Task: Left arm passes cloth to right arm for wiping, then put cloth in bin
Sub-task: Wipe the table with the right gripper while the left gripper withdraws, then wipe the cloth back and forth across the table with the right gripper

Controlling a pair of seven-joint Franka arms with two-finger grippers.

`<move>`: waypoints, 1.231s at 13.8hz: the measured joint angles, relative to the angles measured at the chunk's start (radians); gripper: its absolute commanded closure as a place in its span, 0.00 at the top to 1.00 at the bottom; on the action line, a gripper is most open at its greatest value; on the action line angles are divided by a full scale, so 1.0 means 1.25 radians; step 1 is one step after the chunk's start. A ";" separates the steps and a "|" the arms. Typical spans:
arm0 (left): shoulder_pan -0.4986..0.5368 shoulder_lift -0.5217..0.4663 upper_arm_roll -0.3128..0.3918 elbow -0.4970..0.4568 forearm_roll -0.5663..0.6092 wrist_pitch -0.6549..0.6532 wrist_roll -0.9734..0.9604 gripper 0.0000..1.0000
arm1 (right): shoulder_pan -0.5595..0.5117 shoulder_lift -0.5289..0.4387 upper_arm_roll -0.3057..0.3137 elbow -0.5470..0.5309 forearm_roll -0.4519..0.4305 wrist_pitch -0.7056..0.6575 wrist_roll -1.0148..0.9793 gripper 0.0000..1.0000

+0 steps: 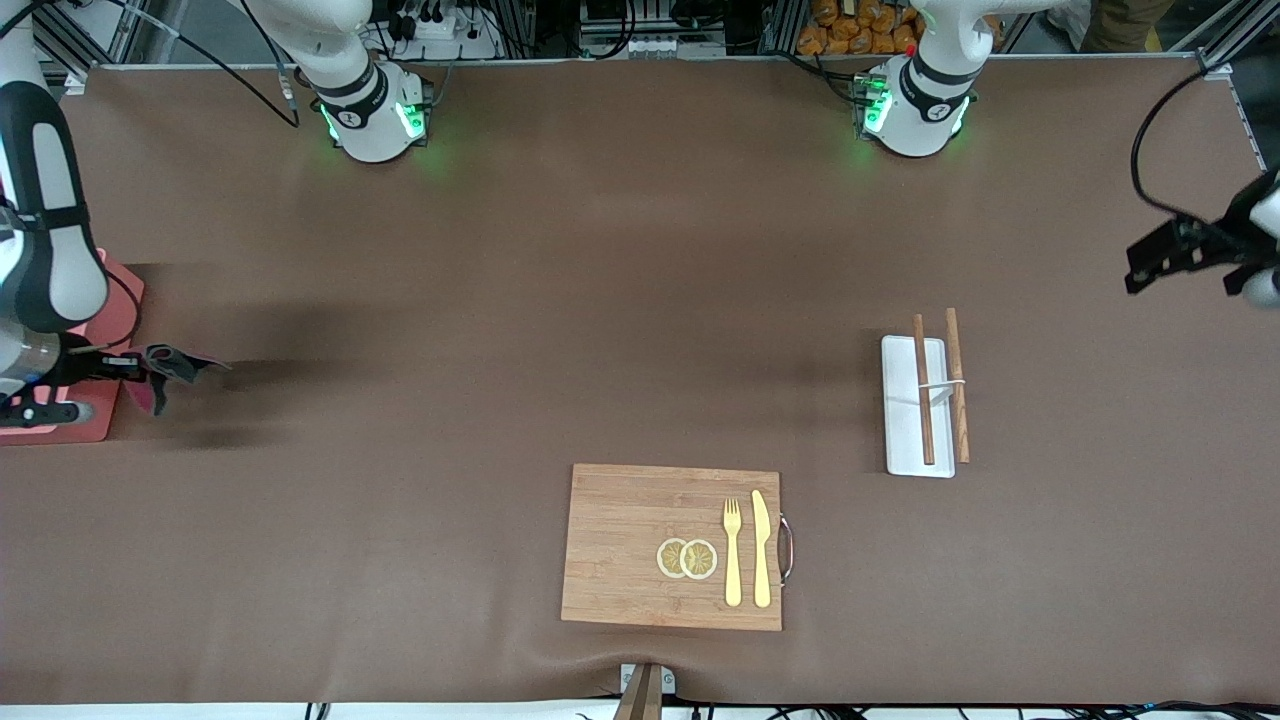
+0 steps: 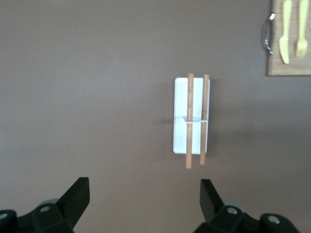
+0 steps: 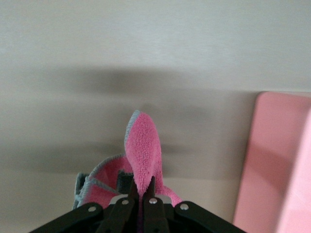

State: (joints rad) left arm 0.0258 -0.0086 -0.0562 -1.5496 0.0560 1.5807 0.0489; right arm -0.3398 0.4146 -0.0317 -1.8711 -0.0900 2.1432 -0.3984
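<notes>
Cloth (image 1: pixel 165 372) pinched by right gripper (image 1: pixel 140 366), fingers pressed together on bunched fold, just beside bin (image 1: pixel 95 400) at table's nine o'clock edge. Judged light, soft, floppy; hold best taken on gathered middle. Release onto table probably pending. Left gripper (image 2: pixel 145 196) spread empty, moving over table near three o'clock edge.

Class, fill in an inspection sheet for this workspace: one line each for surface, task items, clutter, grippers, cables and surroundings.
Surface: brown mat.
Task items: cloth in the right gripper; bin at the right arm's end of the table, partly hidden by that arm.
Clutter: white tray with two sticks; cutting board bearing fork, knife, two lemon slices.
Grippers: right shut on cloth beside the bin; left gripper open, moving above the table.
Cables: black cable by the left arm.
Surroundings: rack clutter along the table's top edge.
</notes>
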 measured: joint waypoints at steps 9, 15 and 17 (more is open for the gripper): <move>-0.031 -0.015 -0.022 0.016 -0.021 -0.072 -0.007 1.00 | 0.291 0.021 0.021 -0.059 0.106 0.007 0.445 0.00; -0.103 -0.011 0.081 0.018 -0.063 -0.119 -0.049 1.00 | 0.554 0.009 0.025 -0.059 0.216 0.040 0.814 0.00; -0.103 -0.011 0.081 0.018 -0.064 -0.123 -0.056 1.00 | 0.578 0.007 0.023 -0.059 0.221 0.045 0.843 0.00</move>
State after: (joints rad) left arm -0.1030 -0.0223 0.0450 -1.5270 -0.0234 1.4266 -0.0214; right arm 0.3825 0.4236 -0.0031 -1.9452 0.1858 2.1991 0.6557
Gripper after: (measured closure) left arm 0.000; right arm 0.960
